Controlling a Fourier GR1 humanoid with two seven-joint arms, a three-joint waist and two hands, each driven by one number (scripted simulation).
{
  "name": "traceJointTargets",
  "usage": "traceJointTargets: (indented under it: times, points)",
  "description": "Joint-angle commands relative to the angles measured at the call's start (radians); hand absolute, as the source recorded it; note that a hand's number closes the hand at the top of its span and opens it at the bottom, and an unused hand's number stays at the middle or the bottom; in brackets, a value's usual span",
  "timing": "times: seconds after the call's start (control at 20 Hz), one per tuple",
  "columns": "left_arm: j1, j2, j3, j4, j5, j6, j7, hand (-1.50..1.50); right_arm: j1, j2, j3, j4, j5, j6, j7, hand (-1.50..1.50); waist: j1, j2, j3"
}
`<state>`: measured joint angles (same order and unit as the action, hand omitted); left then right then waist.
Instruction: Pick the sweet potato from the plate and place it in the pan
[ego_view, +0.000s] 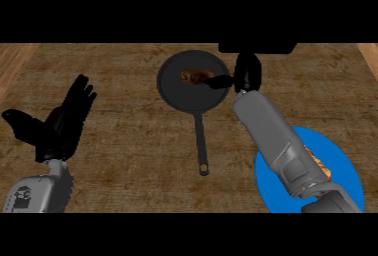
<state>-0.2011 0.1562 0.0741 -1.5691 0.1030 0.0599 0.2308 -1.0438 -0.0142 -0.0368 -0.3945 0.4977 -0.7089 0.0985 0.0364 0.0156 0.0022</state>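
At the far left the left robot hand (60, 119) rests open over the bench (125, 150), fingers straight and pointing up the view, thumb spread to the side. Right of it lies the black pan (177, 95), round part toward the top, its thin handle running down toward the lower edge. The sweet potato (193, 77) sits inside the pan — a brown-orange lump in its upper half. The right robot hand (238, 77) hangs at the pan's right rim, a dark finger reaching to the sweet potato; whether it is gripping or has let go, I cannot tell. Further right, under the grey forearm, lies the blue plate (334, 165) — an orange patch shows beside the arm.
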Motion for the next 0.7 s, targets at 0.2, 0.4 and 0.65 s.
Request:
traceJointTargets:
  times: [0.2, 0.4, 0.65]
  points:
    - [0.051, 0.015, 0.015, -0.047, 0.003, -0.001, 0.025, 0.0, 0.199, -0.02, -0.128, -0.252, -0.224, 0.163, -0.248, -1.5, -0.04, -0.02, -0.001]
    - [0.065, 0.024, 0.039, -0.005, 0.015, -0.019, -0.012, 0.0, 0.373, -0.033, -0.118, -0.444, -0.315, 0.351, -0.296, -1.5, -0.065, -0.027, -0.002]
    - [0.054, 0.015, 0.037, 0.003, 0.007, -0.014, -0.004, 0.0, 0.609, -0.049, -0.033, -0.716, -0.305, 0.406, -0.268, -1.5, -0.05, -0.02, -0.003]
